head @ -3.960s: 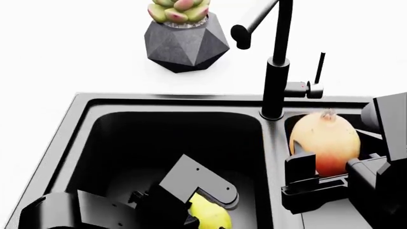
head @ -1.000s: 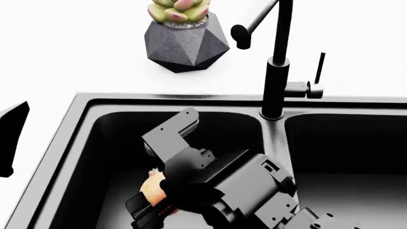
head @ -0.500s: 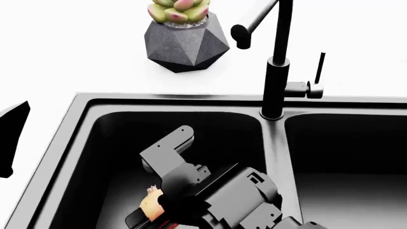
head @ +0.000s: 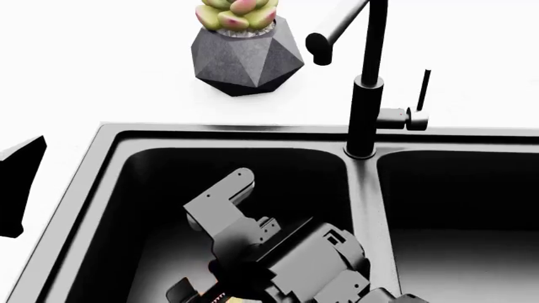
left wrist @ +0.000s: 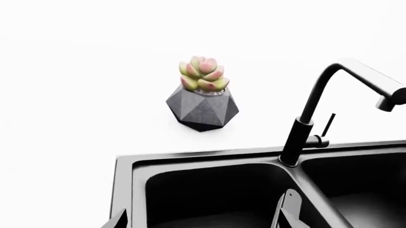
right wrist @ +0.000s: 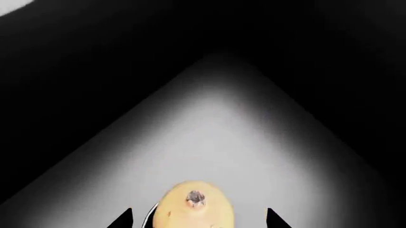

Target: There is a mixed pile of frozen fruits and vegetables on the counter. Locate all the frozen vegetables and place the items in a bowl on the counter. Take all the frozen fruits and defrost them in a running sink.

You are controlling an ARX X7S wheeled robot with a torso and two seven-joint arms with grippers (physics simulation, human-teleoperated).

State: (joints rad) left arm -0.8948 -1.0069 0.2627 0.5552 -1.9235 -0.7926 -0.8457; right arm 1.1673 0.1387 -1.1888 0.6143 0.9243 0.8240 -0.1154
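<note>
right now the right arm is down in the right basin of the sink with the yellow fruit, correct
Not quite. The head view shows the right gripper down in the left basin of the sink, left of the faucet. The yellow fruit is with it, between its fingers.

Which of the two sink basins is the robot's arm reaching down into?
The left basin, on the succulent pot's side of the faucet. The right end effector hangs there around a yellow-orange fruit; the right basin looks empty.

Faucet (head: 368, 82) overhangs sink (head: 110, 164); right basin seemingly unobstructed.
</note>
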